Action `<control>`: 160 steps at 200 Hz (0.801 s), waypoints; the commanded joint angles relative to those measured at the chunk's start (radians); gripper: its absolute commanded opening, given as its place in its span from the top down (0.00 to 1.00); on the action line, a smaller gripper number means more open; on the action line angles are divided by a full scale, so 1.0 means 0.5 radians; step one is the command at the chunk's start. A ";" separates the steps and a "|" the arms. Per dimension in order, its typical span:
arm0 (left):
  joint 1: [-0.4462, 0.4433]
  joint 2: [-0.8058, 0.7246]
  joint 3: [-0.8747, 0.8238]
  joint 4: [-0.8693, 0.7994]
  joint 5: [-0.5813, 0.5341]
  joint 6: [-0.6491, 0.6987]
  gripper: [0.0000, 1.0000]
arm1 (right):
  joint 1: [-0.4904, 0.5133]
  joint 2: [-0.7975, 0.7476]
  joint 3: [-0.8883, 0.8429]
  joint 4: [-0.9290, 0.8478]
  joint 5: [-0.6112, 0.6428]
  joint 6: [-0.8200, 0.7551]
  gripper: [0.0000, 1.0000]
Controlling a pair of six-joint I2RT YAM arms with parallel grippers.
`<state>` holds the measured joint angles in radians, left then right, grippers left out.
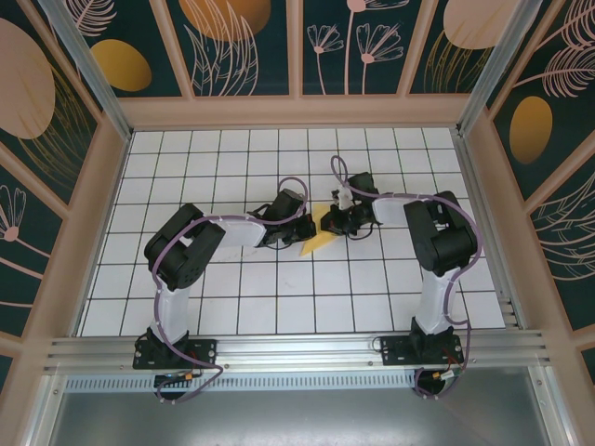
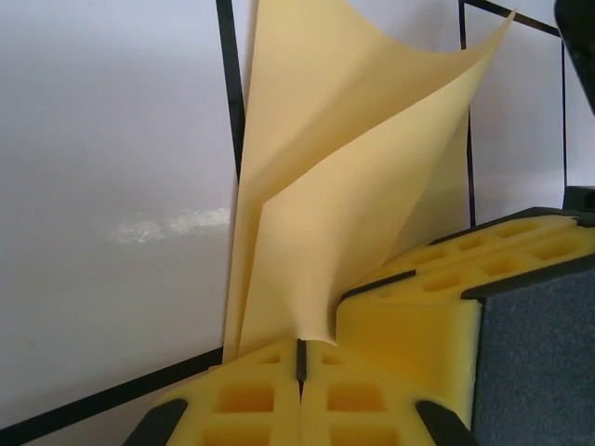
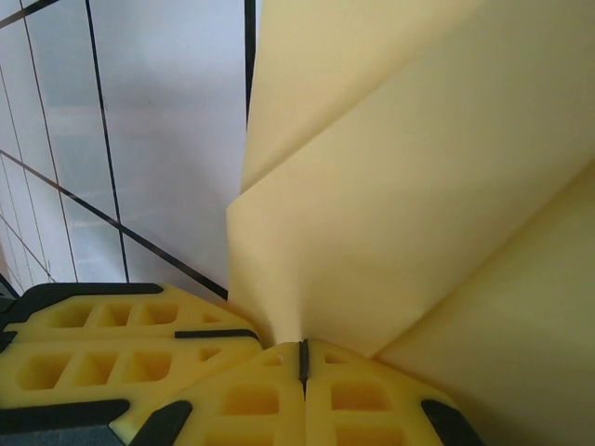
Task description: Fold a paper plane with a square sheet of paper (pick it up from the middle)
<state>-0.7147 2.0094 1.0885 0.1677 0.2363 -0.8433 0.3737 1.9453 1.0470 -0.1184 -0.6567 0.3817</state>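
Pinching our square sheet of paper point(image 1: 320, 243); left gripper point(image 2: 300, 359) and right gripper point(image 3: 302, 359) both clamped on it, side by side

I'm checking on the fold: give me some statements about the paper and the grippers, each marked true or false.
1. The left gripper is shut on the yellow paper. True.
2. The right gripper hangs open, away from the paper. False: it is shut on the paper too.
3. The paper lies flat on the table. False: it is bent into curved layers rising from the pinches.
4. The two grippers sit close together. True.
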 commanded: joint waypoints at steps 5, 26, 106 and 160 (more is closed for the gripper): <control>0.018 0.085 -0.115 -0.346 -0.123 0.025 1.00 | -0.133 0.091 0.087 0.004 0.252 -0.023 0.97; 0.018 0.086 -0.127 -0.339 -0.111 0.027 1.00 | -0.186 0.135 0.138 0.032 0.299 0.040 0.97; 0.016 0.083 -0.132 -0.321 -0.097 0.037 1.00 | -0.231 -0.134 0.148 0.238 0.077 0.080 0.96; 0.017 0.090 -0.121 -0.317 -0.095 0.037 1.00 | -0.078 -0.052 0.018 0.235 -0.060 0.051 0.96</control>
<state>-0.7143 2.0094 1.0790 0.1837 0.2375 -0.8429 0.3042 1.8927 1.0889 -0.0082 -0.6350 0.4244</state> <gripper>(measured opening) 0.069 0.056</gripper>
